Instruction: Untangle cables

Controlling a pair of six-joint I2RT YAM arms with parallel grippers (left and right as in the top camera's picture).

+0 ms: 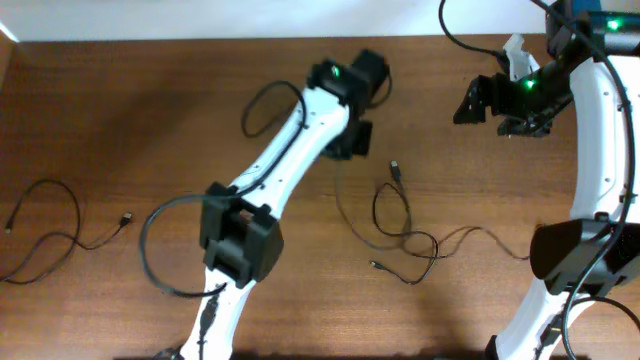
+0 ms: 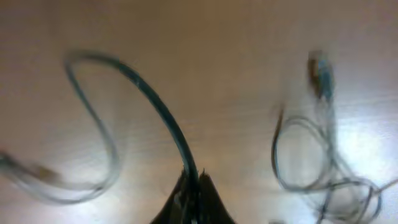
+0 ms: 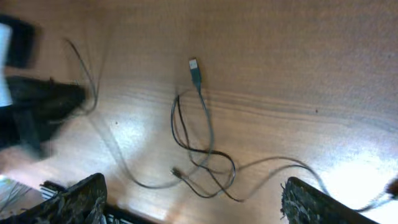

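A tangled clump of thin black cables (image 1: 402, 232) lies on the wooden table right of centre, with a plug (image 1: 395, 168) at its upper end. My left gripper (image 1: 352, 140) is left of that plug and shut on one cable (image 2: 158, 106). This cable arcs away to the left from the closed fingertips (image 2: 193, 190). The clump's loop (image 2: 305, 158) and plug (image 2: 320, 74) lie to the right in the left wrist view. My right gripper (image 1: 478, 103) hovers open above the far right, its fingers (image 3: 78, 199) wide apart over bare table. It holds nothing.
A separate thin cable (image 1: 50, 228) with a plug (image 1: 125, 217) lies loose at the far left. A strand (image 1: 490, 238) runs from the clump toward the right arm's base (image 1: 575, 255). The left arm (image 1: 270, 170) crosses the table's middle.
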